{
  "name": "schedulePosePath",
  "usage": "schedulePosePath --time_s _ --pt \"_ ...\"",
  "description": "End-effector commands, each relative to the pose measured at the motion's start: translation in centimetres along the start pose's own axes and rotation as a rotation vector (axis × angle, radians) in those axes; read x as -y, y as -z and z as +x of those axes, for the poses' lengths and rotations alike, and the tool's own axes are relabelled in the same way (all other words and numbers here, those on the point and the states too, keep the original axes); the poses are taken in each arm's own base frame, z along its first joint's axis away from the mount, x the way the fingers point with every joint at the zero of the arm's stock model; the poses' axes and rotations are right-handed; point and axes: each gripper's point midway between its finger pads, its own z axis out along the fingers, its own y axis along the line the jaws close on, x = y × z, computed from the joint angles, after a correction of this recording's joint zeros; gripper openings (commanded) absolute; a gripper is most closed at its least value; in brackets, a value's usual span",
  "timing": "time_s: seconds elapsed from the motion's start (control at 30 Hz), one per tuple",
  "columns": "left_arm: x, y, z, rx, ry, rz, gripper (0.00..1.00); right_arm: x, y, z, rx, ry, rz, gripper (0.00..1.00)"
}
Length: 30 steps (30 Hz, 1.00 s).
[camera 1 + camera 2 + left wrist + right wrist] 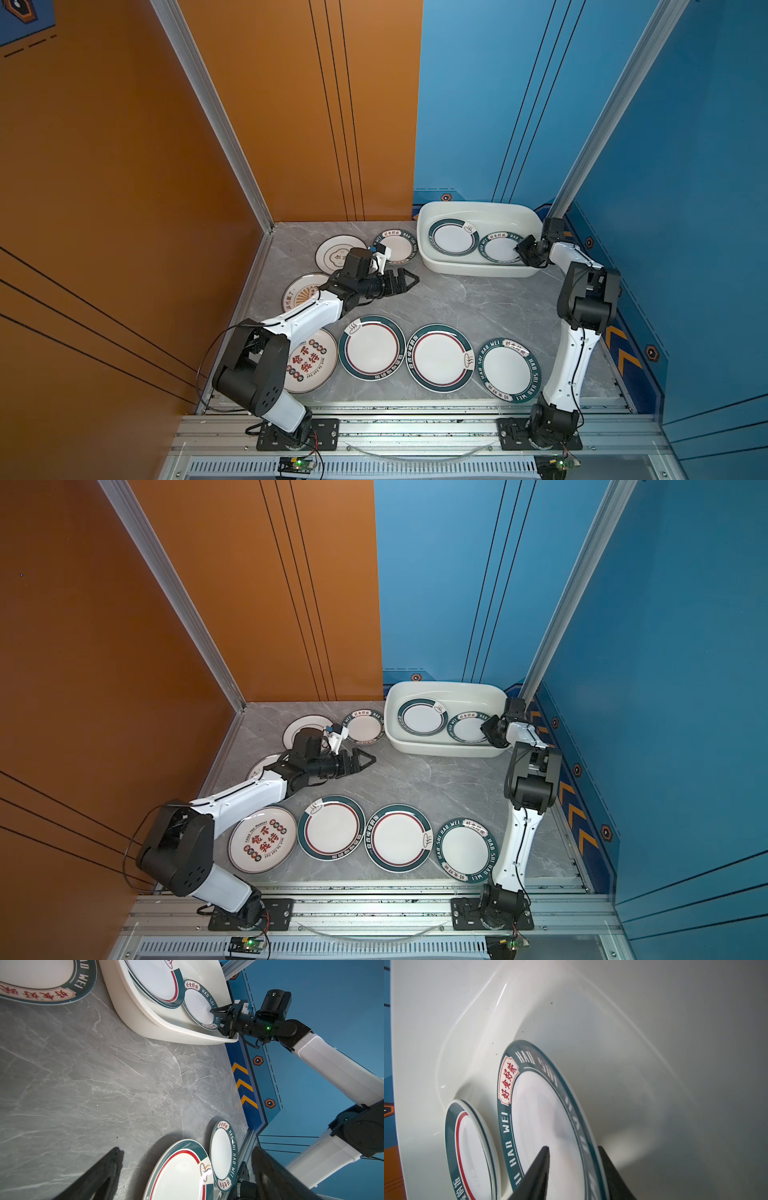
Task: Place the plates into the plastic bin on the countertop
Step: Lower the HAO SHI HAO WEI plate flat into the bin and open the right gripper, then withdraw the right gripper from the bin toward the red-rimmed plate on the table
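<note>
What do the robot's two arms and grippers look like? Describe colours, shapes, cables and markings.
The left arm and right arm have smooth white shells between bulky black joints, on black base plates. The left gripper and right gripper are black, each with two tapered fingers. A thin black cable loops from the left arm; a green light glows near the right wrist.

The white-and-black left arm (307, 316) lies low, its black left gripper (411, 279) spread wide, pointing right. The matching right arm (570, 361) stretches forward, its black right gripper (518, 249) partly parted.
</note>
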Motion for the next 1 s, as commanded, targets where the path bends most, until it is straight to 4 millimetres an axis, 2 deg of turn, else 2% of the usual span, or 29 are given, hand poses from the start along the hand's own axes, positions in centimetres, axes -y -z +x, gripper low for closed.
schedulePosePath --time_s 0.0,0.2,0.47,0.5,0.6,0.67,0.7,0.77,0.83,0.97 --pt "0.3 -0.4 0.1 -0.021 -0.016 0.009 0.98 -0.1 1.9 -1.5 0.040 0.041 0.059 0.40" --pt "0.3 -0.7 0.1 -0.028 -0.015 0.010 0.98 -1.6 4.7 -2.6 0.100 0.148 0.144 0.41" --pt "0.2 -0.6 0.5 -0.037 -0.028 -0.005 0.98 -4.8 11.2 -3.8 0.267 0.361 0.296 0.43" --pt "0.2 -0.6 0.5 -0.036 -0.027 -0.006 0.98 -4.9 11.6 -3.7 0.278 0.376 0.312 0.43" --pt "0.1 -0.5 0.7 -0.039 -0.027 -0.007 0.98 -7.0 14.9 -3.1 0.331 0.431 0.277 0.44" --pt "0.2 -0.4 0.7 -0.036 -0.030 -0.006 0.98 -8.8 16.5 -1.2 0.332 0.473 0.181 0.45" --pt "0.2 -0.3 0.7 -0.036 -0.032 -0.006 0.98 -9.1 16.7 0.1 0.310 0.488 0.138 0.46" --pt "0.3 0.0 0.7 -0.038 -0.040 -0.007 0.98 -10.7 17.3 3.7 0.215 0.530 -0.028 0.48" --pt "0.4 0.5 0.7 -0.040 -0.056 -0.003 0.98 -11.3 17.1 8.4 0.055 0.566 -0.171 0.48" --pt "-0.3 1.5 0.8 -0.045 -0.074 -0.024 0.98 -9.0 16.4 17.6 -0.198 0.680 -0.239 0.48"
